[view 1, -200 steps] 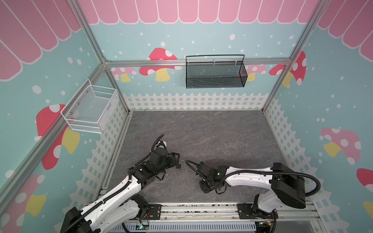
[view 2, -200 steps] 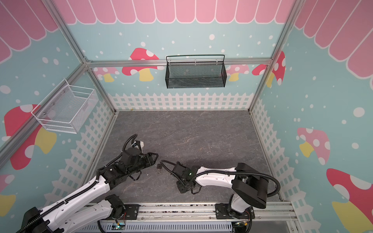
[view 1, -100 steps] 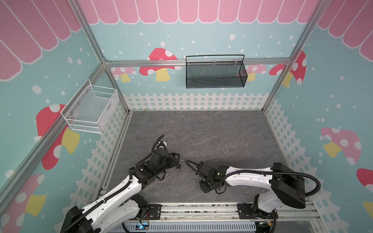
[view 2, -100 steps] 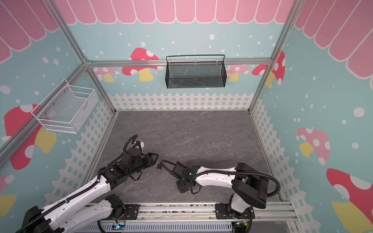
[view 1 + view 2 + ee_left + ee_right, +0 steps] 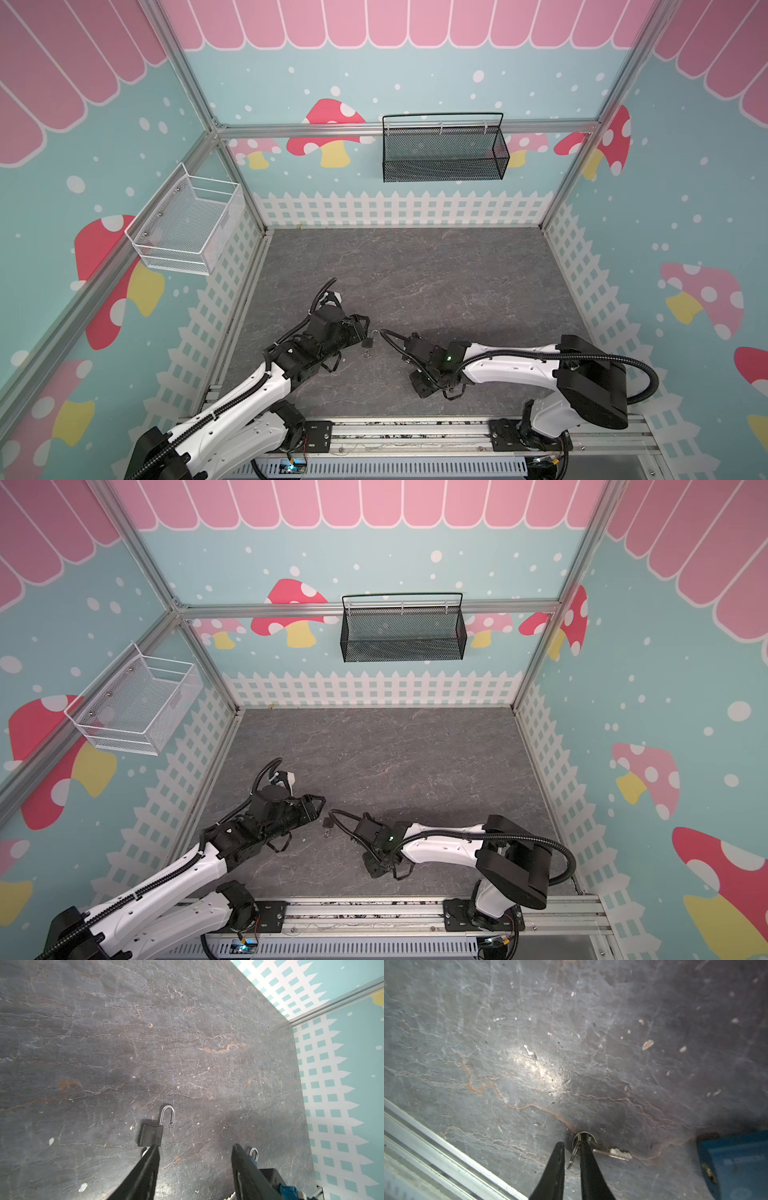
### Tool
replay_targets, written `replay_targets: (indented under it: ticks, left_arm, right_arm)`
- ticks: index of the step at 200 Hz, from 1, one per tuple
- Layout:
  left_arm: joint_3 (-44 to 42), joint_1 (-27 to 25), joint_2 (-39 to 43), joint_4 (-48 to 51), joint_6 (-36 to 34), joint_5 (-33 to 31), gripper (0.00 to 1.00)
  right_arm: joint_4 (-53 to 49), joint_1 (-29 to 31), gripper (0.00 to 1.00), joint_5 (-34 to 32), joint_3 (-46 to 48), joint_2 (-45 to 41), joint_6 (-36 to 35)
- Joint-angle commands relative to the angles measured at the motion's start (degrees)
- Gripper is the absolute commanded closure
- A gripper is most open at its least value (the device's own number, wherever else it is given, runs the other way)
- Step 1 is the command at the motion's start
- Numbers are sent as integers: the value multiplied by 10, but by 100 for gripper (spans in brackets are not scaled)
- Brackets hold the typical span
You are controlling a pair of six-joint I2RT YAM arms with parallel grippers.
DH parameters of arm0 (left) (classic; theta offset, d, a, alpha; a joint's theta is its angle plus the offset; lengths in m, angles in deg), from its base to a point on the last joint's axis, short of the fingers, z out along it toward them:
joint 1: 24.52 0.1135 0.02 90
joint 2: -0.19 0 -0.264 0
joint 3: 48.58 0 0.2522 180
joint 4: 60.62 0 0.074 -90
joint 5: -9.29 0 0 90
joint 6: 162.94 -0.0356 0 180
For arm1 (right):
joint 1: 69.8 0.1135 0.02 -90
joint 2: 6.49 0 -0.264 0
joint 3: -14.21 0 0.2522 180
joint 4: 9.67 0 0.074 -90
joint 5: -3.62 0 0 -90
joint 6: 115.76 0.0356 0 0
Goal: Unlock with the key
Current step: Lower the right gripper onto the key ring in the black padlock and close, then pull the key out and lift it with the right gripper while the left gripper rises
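Our left gripper (image 5: 195, 1148) hangs low over the floor (image 5: 145, 1043), jaws about half apart and nothing between them. The padlock (image 5: 150, 1135) lies flat just ahead of one finger (image 5: 147, 1167), at its tip, so it is not braced from both sides. Its shackle (image 5: 168, 1114) stands open with the free end clear of the body, and we read that as the lock being undone already. A silver bit shows beside that fingertip at the lock's base. It may be a key in the keyway, but we cannot tell. In both top views the padlock (image 5: 368, 343) (image 5: 327, 823) sits between the two arms, where either can reach it.

Our right gripper (image 5: 572, 1141) points down at the floor close to the front rail (image 5: 436, 1153), off to one side of the padlock. Its jaws are nearly together with a narrow gap left, and the ring (image 5: 576, 1152) stands in that gap, looped about one fingertip. The key (image 5: 613, 1153) lies flat on the floor just beside, hung on the ring.

We judge the ring is the target because it stands up from the floor, while the flat key offers no edge to pinch. Whether the jaws pinch it yet, we cannot tell. A hold on the ring alone would leave the key free to swing, so aiming the blade would be hard.

A blue block (image 5: 737, 1167) sits at the edge of the right wrist view; we cannot say what it is.
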Motion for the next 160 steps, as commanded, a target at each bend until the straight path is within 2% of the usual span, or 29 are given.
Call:
replay_targets:
  ticks: [1,39,78,120,160]
  left_arm:
    - [-5,3,13,-9,19,9,44]
    - [0,4,22,-12,28,20,44]
    - [6,6,37,-14,60,41,44]
    - [12,8,61,-17,120,66,44]
    - [26,9,75,-34,166,89,44]
  right_arm:
    - [-8,5,86,-17,2,11,-2]
    - [-6,4,92,-40,2,1,-19]
    - [-4,4,100,-85,-13,-50,-73]
    - [24,-2,100,-136,-32,-125,-151]
    - [105,-16,100,-132,-31,-198,-247]
